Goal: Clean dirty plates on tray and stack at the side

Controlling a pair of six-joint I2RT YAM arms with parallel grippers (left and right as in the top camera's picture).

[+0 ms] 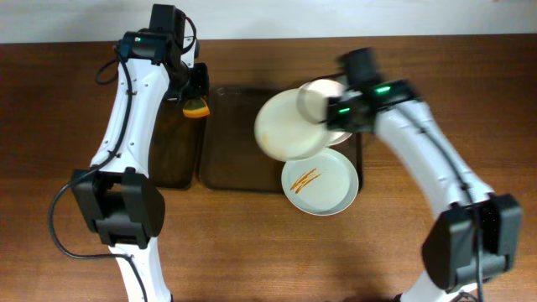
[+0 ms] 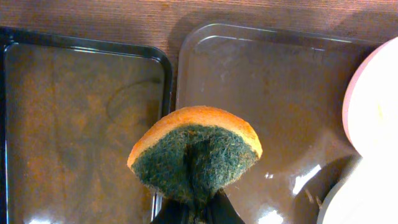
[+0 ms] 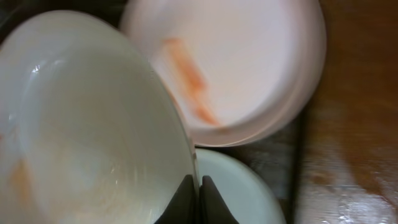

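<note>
The right pincer (image 3: 198, 194) is closed narrowly on the rim of a smooth, glossy round plate (image 3: 93, 124), held tilted above the brown tray (image 1: 231, 143). A folded orange-and-green scouring sponge (image 2: 196, 149) is clamped in the left pincer (image 2: 194, 210).

Right gripper (image 1: 340, 111) motion-blurred overhead; rear plate (image 1: 315, 96) partly hidden beneath it; left gripper (image 2: 196, 215) cut by frame edge, mostly behind sponge (image 2: 196, 155).
</note>
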